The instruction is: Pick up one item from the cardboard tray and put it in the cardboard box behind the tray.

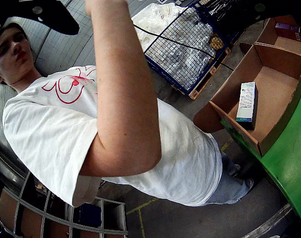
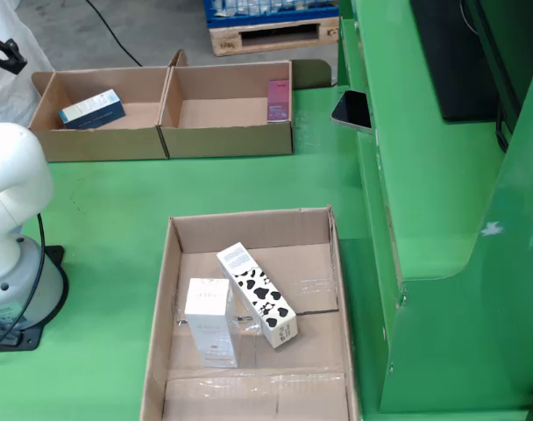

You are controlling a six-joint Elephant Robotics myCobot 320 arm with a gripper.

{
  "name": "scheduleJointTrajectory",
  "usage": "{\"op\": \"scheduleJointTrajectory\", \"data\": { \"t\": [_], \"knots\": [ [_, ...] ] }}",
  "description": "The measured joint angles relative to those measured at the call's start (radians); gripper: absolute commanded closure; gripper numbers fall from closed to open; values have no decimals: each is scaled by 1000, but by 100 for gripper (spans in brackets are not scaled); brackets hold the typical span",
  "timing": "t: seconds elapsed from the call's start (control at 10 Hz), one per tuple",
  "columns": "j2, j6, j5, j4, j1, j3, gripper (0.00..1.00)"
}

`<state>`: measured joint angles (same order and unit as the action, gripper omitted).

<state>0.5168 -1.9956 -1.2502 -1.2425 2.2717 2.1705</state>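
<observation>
Fingers (image 1: 41, 15) dark, blurred — cow-spotted carton (image 2: 258, 296) (tilted) in tray (image 2: 249, 230).

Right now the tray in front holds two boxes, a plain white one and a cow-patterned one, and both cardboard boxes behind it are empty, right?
Not quite. In the fixed view the tray does hold the white box and cow-patterned box, but neither cardboard box behind is empty: the left one holds a teal-and-white carton, the right one a dark red carton.
</observation>
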Motion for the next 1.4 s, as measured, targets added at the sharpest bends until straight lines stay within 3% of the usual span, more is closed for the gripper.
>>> {"op": "scheduleJointTrajectory", "data": {
  "t": [0.3,0.6,1.4],
  "knots": [
    [-3,3,-3,-6,-2,-2,0],
    [-135,28,-138,-141,-123,-20,0],
    [-523,411,-522,-529,-508,-405,0]
  ]
}}
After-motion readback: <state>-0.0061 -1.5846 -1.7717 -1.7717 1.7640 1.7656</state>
